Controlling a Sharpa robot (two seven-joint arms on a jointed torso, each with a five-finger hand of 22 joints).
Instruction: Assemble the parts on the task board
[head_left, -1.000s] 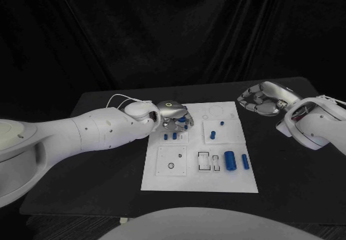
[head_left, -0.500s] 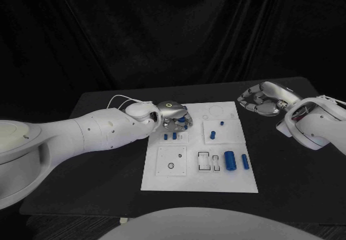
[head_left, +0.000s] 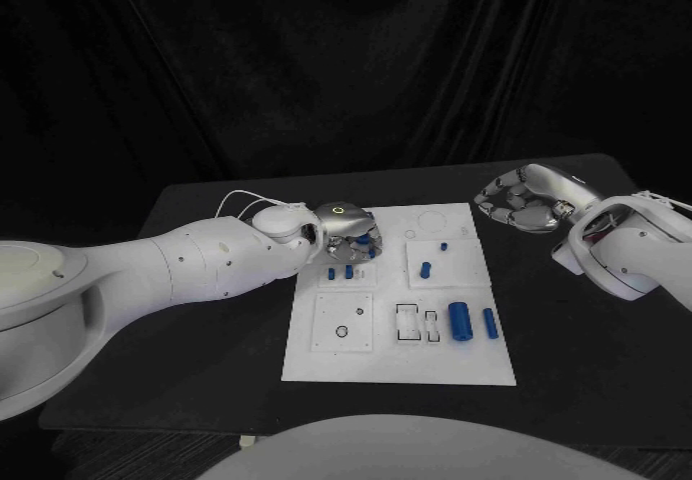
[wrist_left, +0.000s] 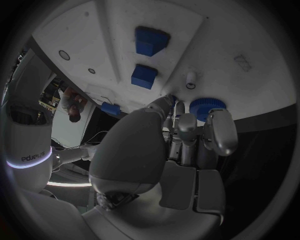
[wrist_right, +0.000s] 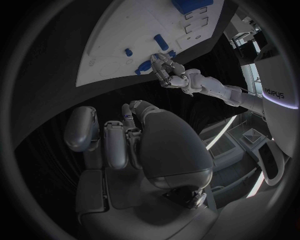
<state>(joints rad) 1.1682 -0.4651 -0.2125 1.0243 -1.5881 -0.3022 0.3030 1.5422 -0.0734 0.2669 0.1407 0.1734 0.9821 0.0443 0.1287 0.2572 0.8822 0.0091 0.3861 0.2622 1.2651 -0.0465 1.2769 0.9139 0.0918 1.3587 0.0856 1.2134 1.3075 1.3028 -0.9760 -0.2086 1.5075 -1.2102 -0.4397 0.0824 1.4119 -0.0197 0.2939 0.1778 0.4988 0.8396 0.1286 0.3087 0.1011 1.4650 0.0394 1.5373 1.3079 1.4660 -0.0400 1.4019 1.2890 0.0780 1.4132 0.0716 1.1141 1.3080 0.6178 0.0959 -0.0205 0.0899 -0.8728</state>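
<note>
1. White flat rectangular task board (head_left: 401, 360): one, lying in the middle of the black surface (head_left: 577, 340), long side running away from the robot.
2. Blue parts visible on the board in the head view: at least seven loose or seated pieces counted.
   - One large blue cylinder (head_left: 462, 320) and one slimmer blue cylinder (head_left: 490, 322), side by side at the board's right edge, near half.
   - One short blue peg (head_left: 427, 268) and one tiny blue piece (head_left: 443, 245) in the far right panel.
   - Two small blue blocks (head_left: 340, 271) side by side, just beside the left hand; the left wrist view shows them as two square blocks (wrist_left: 147, 57).
3. One round blue ribbed part (wrist_left: 206, 107) at the left hand's fingertips; whether it is gripped cannot be told.
4. Left hand (head_left: 351, 232): silver, over the board's far left corner, fingers pointing down at the board.
5. Right hand (head_left: 526, 200): silver, raised off the board's far right corner, well apart from the parts, fingers curled inward, holding nothing.
</note>
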